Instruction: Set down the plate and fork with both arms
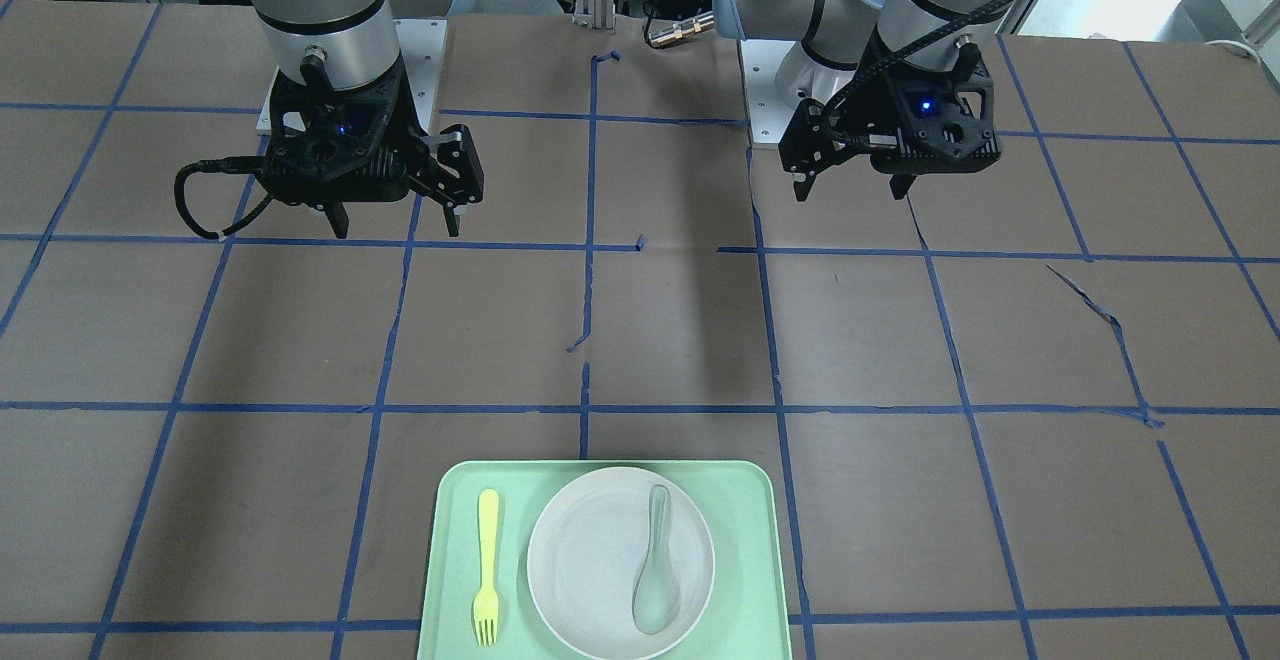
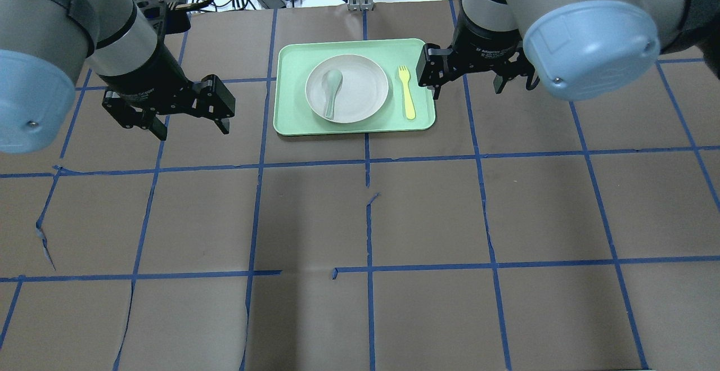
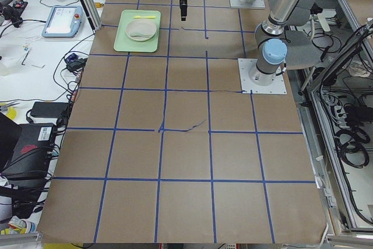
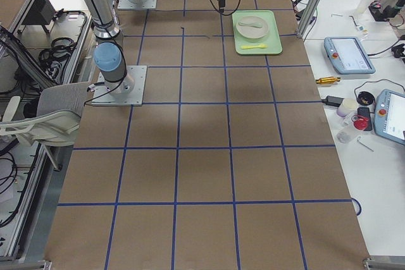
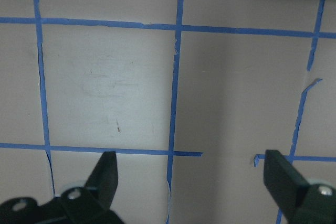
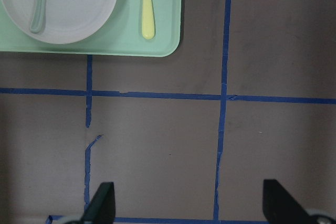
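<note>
Plate (image 2: 367, 87) (spoon (image 2: 331, 91) on it) beside fork (image 2: 407, 100) on tray (image 2: 292, 119); left gripper (image 2: 192, 129), right gripper (image 2: 467, 91) jaws spread wide, empty

The plate (image 2: 364, 87), holding a spoon (image 2: 331, 94), sits beside the fork (image 2: 408, 100) on the tray (image 2: 292, 109).

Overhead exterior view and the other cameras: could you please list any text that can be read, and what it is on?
Right arm, white wrist lettering: too blurred to read.
Left arm, white wrist lettering: too blurred to read.
Pendant screen: too small to read.
Tray, plate, fork, spoon: no text shows.
</note>
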{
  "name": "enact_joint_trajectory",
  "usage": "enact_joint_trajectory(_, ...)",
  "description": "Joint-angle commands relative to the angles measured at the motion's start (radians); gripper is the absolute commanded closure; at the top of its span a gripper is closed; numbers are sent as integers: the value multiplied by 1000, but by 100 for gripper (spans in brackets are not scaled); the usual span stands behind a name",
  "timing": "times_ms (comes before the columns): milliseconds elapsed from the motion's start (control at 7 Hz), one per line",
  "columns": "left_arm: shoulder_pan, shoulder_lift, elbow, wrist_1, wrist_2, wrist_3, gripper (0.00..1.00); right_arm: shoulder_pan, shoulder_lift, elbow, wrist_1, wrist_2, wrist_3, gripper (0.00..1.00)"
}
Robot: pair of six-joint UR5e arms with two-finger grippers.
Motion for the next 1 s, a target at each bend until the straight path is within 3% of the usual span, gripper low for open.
enact_joint_trajectory(0, -4, 4, 2, -6, -3, -5, 0, -19, -1, -2, 2, 0, -2, 0)
enact_joint_trajectory(286, -77, -10, 6, 5, 3, -2, 0, -25, -1, -3, 6, 0, 3, 0)
enact_joint_trajectory(857, -81, -2, 8, 6, 3, -4, 0, -20, -1, -2, 6, 1, 4, 0)
